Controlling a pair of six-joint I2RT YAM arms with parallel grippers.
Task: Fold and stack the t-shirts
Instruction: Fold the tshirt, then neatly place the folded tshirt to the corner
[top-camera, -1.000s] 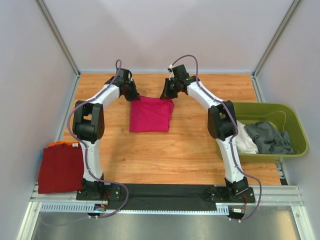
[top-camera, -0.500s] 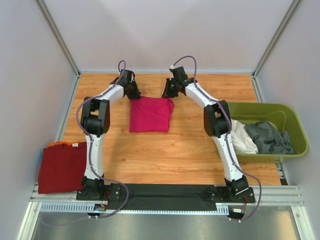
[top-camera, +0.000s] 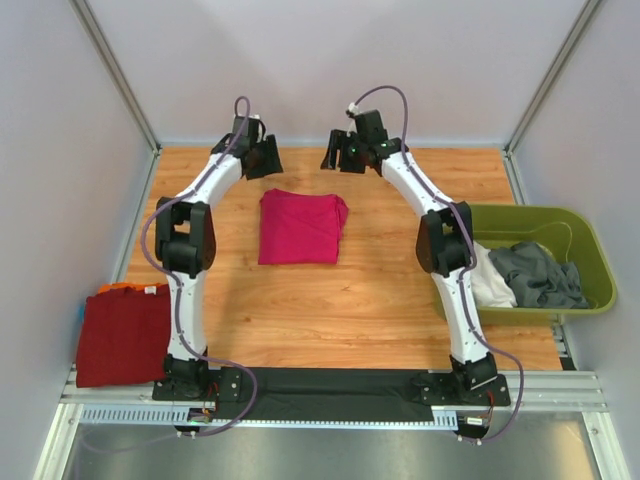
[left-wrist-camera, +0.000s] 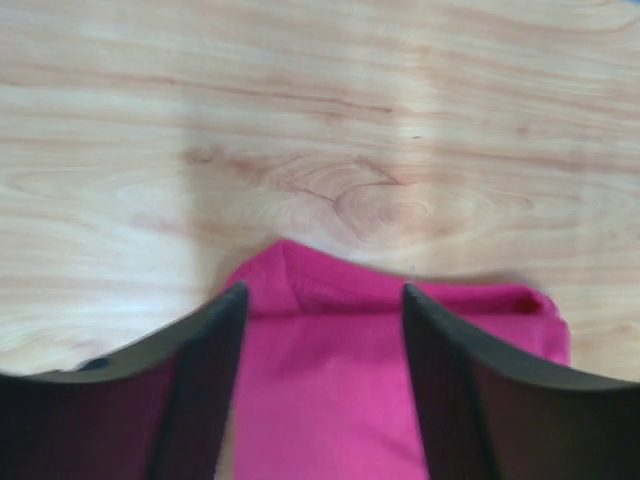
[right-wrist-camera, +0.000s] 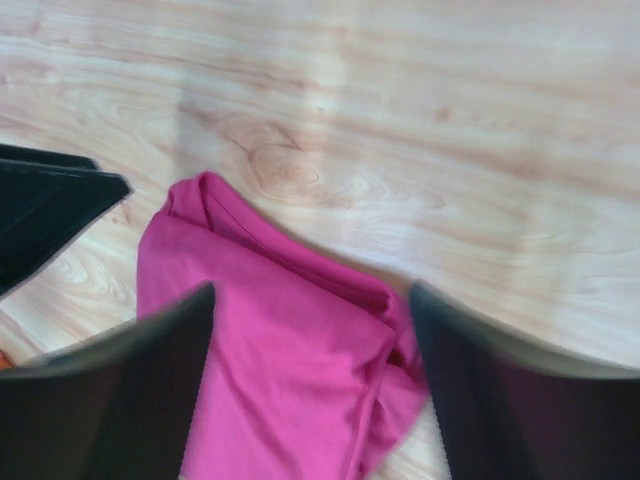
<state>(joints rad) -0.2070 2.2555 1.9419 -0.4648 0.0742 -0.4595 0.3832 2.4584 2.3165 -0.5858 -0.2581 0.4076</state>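
Two arms (top-camera: 181, 312) of white links (top-camera: 463, 312), black joints (top-camera: 186, 242) and looping purple cables (top-camera: 240, 101), on black bases (top-camera: 188, 381).

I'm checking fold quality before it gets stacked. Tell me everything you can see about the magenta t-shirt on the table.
The magenta t-shirt is soft, bright pink cloth, folded into a rough rectangle and lying flat on the wooden table, toward its far middle. Its left and near edges look straight; the far right corner is rumpled, with layers bulging out. Nothing lies on it. The left claw and right claw hover open by its far edge, not touching it.
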